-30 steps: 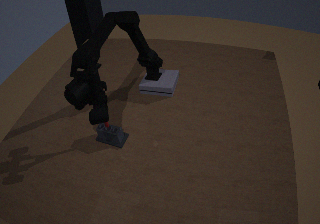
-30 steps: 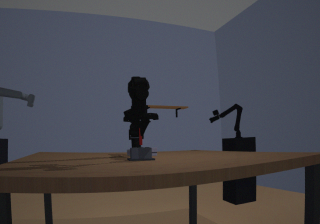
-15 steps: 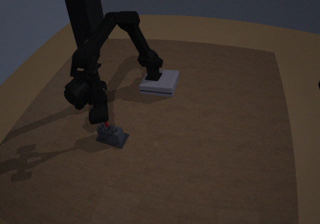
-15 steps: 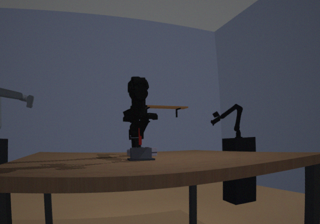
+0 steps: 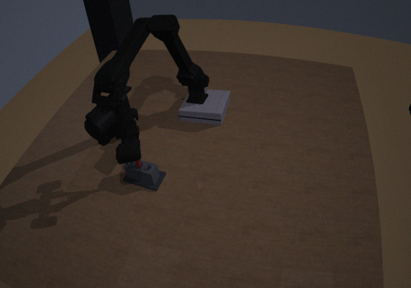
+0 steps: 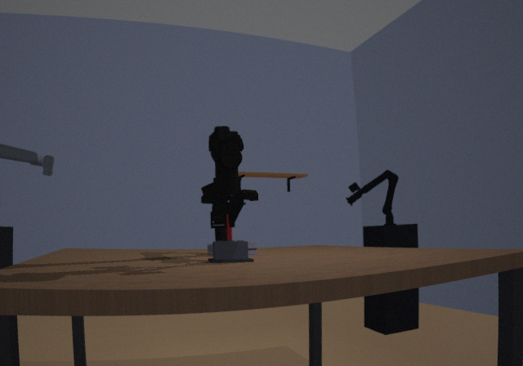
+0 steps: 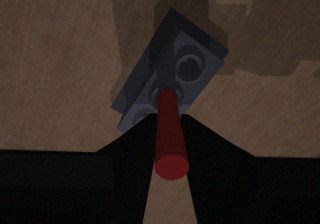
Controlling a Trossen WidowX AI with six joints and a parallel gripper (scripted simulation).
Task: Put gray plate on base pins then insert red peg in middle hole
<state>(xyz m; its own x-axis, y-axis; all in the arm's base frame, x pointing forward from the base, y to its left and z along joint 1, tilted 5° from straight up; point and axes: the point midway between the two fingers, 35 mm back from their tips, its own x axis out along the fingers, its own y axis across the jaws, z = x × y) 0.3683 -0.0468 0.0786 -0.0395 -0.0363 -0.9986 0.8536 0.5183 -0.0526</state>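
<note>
Over by the arm's pale pedestal (image 5: 217,107), off to its left and nearer to me, the gripper (image 5: 128,154) hangs just above the base (image 5: 155,182), jaws clamped on the red peg (image 7: 169,134). From where I stand the peg looks like a stiff, smooth little rod, light enough that weight won't matter, though I'd guess slippery enough to slide if the hold loosened. It is held around its upper part, which seems the sensible place, since that leaves the lower end free to go in.

Moving right from the gripper onto the block, the gray plate (image 7: 182,76) lies on top of the base and looks flat on it; I can't make out the pins themselves. Its long side runs at a slant across the wrist view, from lower left to upper right, with round marks along it.

The peg's long axis stands close to upright, leaning only slightly in the exterior view, its lower tip pointing down at the plate's middle. Whether the tip has entered the hole I cannot tell.
</note>
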